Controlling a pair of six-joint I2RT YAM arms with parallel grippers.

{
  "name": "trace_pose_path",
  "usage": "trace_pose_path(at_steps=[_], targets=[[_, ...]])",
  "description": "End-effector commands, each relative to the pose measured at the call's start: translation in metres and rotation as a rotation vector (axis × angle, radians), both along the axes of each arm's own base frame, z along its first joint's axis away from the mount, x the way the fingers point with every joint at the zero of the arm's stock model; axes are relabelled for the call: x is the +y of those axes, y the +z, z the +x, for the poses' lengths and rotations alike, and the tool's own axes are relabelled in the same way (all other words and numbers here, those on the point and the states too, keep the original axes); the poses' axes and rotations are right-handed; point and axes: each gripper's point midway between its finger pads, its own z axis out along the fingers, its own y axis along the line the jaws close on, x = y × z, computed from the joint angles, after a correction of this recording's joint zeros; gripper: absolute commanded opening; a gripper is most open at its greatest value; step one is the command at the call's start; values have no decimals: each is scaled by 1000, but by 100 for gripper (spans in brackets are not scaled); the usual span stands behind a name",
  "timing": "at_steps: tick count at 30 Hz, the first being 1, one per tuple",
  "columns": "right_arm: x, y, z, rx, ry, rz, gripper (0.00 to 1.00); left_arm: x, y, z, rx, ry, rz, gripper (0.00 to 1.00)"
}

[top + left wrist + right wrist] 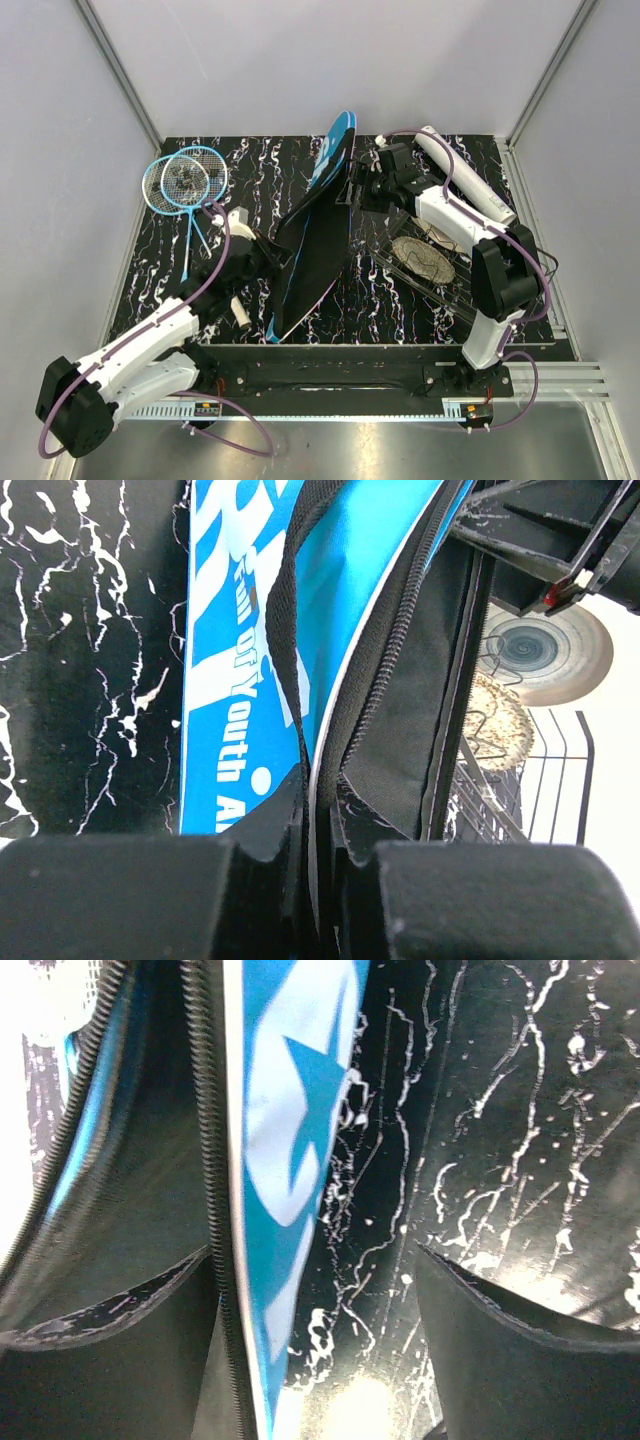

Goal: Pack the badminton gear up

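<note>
1. The badminton gear begins at the upper left of the top view, where the two rackets (185, 180) lie flat with their heads overlapping; we judge them light and springy, best taken by the white handles.
2. Left of centre, the left gripper (315, 880) is clamped on the zipper edge of the cover (315, 235); the pinch looks firm.
3. In the centre of the frame the cover stands on edge, running diagonally; it is soft, floppy fabric, so we would hold it at the stiffer zipper seam.
4. Right of centre, the right gripper (320, 1360) is spread wide astride the cover's other flap, clamping nothing.
5. At the upper right, the tube (480, 190) lies just beyond the wire basket (455, 305); we judge it smooth, rigid and likely to roll.
</note>
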Motion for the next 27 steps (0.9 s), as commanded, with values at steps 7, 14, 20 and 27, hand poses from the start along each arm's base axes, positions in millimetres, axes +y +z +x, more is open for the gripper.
trace_pose_path(at_steps=[7,14,20,27], targets=[[19,41,8,-128,13,65,30,-14,9,3,-67,-25,-216,0],[14,79,9,-252,-45,-132,0,-15,-27,4,9,-41,-122,3],[16,82,6,-302,-99,-344,0,-18,-48,5,66,-108,25,52],[8,76,13,-318,-101,-443,0,-14,-36,9,69,-169,176,66]])
